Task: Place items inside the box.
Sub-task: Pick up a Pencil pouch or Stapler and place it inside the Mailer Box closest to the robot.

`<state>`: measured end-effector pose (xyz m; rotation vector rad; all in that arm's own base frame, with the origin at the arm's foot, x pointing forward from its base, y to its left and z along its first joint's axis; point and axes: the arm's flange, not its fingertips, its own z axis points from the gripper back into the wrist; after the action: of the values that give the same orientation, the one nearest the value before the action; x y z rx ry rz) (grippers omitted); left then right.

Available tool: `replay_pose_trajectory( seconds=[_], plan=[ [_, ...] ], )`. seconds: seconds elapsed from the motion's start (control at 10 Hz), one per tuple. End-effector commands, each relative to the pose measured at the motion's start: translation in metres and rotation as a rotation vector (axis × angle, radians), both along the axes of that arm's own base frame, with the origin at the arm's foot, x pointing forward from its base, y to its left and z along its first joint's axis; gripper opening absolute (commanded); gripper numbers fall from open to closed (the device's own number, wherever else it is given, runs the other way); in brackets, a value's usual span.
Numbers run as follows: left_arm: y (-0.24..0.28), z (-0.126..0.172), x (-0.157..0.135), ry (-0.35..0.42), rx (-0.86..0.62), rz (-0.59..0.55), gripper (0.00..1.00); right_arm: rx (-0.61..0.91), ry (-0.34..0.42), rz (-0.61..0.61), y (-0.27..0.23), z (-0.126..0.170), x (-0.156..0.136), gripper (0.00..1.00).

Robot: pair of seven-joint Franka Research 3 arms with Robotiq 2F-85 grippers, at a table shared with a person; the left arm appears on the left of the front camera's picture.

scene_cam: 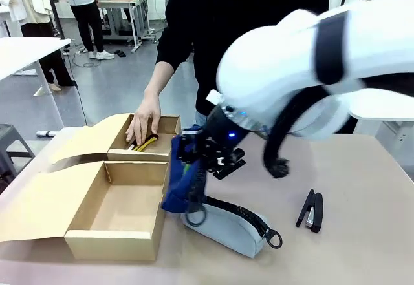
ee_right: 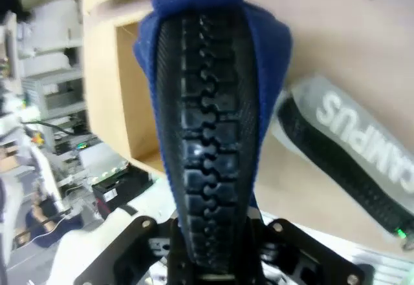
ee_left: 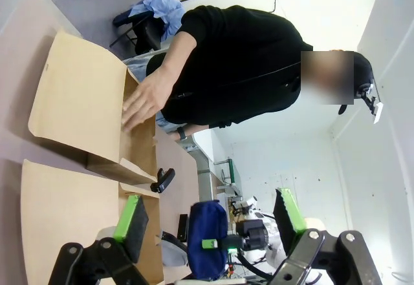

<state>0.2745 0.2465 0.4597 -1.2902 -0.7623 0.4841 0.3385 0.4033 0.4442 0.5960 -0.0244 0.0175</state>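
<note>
My right gripper (scene_cam: 202,158) is shut on a navy pouch (scene_cam: 183,185) with a black zip, holding it above the table at the right wall of the box (scene_cam: 113,238). From the right wrist the navy pouch (ee_right: 207,117) fills the gap between my fingers. A grey pouch (scene_cam: 228,227) printed "CAMPUS" (ee_right: 352,139) lies on the table just below it. The person's hand (scene_cam: 143,125) rests in the small far compartment by a yellow-black knife (scene_cam: 148,144). The larger near compartment looks empty. My left gripper (ee_left: 210,219) is open and points sideways, nothing between its green pads (ee_left: 131,212).
One black stapler (scene_cam: 311,210) lies on the table to the right. Another (scene_cam: 231,167) sits behind my right gripper near the box. The box's flap lids (scene_cam: 48,188) lie open to the left. The person stands at the far edge.
</note>
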Motion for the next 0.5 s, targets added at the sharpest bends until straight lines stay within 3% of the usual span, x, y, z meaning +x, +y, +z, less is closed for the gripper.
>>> replay_pose_trajectory(
  seconds=[0.0,0.4],
  plan=[
    [0.000,0.001,0.001,-0.039,-0.001,0.006,1.00,0.014,0.001,0.057,0.070,-0.017,0.028,0.08],
    [0.000,0.001,0.001,-0.039,-0.001,0.006,1.00,0.058,0.011,0.017,0.140,-0.048,0.037,0.08]
  ],
)
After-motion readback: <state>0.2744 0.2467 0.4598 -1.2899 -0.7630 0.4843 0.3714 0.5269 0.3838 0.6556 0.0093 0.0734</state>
